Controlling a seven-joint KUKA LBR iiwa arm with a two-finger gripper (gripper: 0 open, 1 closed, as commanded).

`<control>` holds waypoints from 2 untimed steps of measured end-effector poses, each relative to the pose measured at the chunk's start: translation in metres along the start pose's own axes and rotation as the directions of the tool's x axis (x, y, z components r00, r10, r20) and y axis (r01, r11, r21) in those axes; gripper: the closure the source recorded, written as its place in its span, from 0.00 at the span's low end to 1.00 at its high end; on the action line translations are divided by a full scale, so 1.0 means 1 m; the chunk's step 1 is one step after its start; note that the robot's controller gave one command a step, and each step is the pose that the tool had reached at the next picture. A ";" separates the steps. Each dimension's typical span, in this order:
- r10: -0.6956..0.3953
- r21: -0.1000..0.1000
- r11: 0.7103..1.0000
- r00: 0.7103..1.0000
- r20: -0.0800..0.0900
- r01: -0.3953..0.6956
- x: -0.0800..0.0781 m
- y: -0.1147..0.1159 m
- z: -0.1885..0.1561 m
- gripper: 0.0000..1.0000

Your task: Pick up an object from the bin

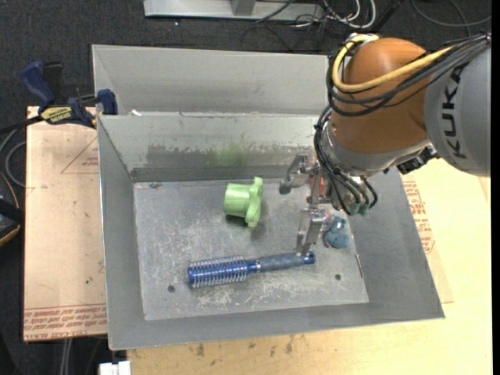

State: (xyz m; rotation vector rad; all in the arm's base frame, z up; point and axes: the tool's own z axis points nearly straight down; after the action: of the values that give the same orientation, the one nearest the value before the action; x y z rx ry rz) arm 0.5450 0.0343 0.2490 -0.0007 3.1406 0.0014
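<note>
The jaws stand centre right at the handle end of the blue brush [234, 270]; their opening I cannot tell. Best to straddle the handle crosswise, clear of the small blue lump [338, 237].

Grey arm [469, 108] reaching in from the right, wrist under a rounded orange cover [383, 100], yellow and black cables [388, 62] looped over the cover's far side, slim metal hand [309, 239] hanging below the cover, pointing down, right of centre
</note>
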 end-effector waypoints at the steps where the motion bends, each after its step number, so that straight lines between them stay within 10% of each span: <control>1: -0.141 -0.001 0.990 0.990 0.015 0.141 0.005 -0.028 0.178 0.00; 2: -0.140 0.001 0.990 0.990 0.017 0.140 0.004 -0.028 0.174 1.00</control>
State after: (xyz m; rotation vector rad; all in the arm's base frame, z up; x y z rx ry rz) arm 0.5413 0.0060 0.0746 -0.2204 3.1161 0.0022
